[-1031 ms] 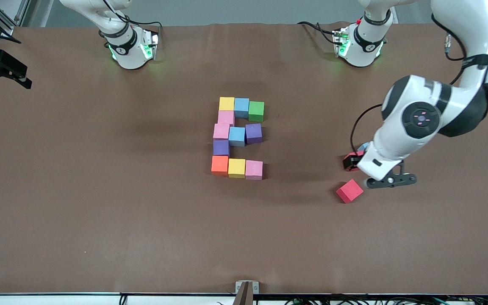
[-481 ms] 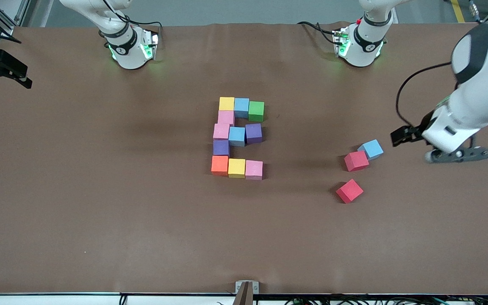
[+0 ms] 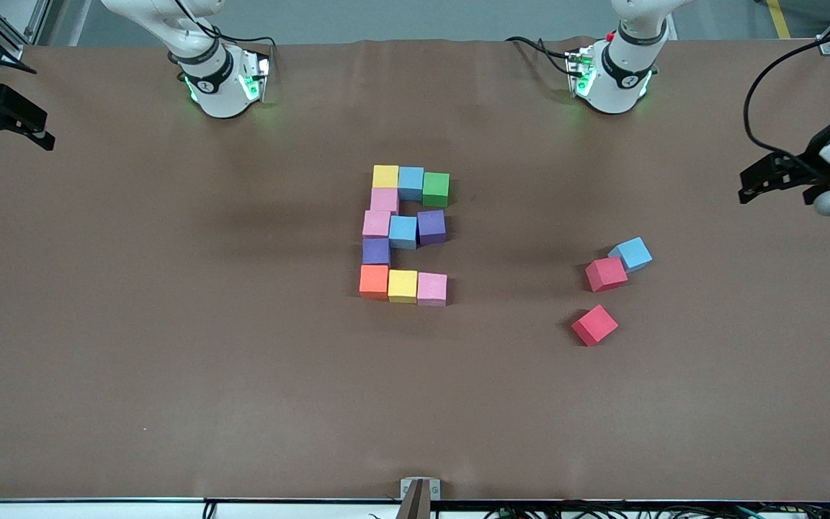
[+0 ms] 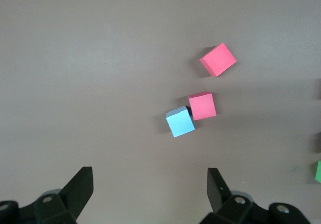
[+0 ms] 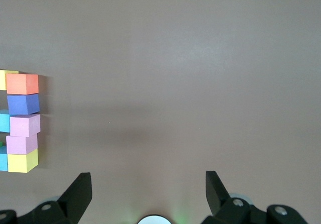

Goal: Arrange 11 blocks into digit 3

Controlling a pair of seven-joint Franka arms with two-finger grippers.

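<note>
Eleven blocks (image 3: 403,233) sit touching one another in the middle of the table (image 3: 170,360), seen from the far side as a blocky figure — the digit 3 (image 3: 376,251): a yellow, light blue and green bar farthest from the camera, a pink cube under the yellow one, then a pink, light blue and purple bar, a purple cube below that, and an orange, yellow and pink bar nearest the camera. Toward the left arm's end of the table lie three loose cubes: a spare light blue cube (image 3: 631,254) touching a red cube (image 3: 606,274), and a second red cube (image 3: 594,325) nearer the camera, just apart from them. The left gripper (image 3: 829,189) hangs at the table's edge at that end, only partly in the picture, well away from the cubes. In the left wrist view the left gripper (image 4: 150,189) shows its two fingers (image 4: 80,186) spread wide with nothing between them, and the same three loose cubes lie on the bare brown surface below. In the right wrist view the right gripper (image 5: 148,189) waits with its fingers (image 5: 77,189) just as wide apart and empty — the spine of the figure, orange (image 5: 22,83), purple, pink, pink and yellow, shows at the picture's edge.
</note>
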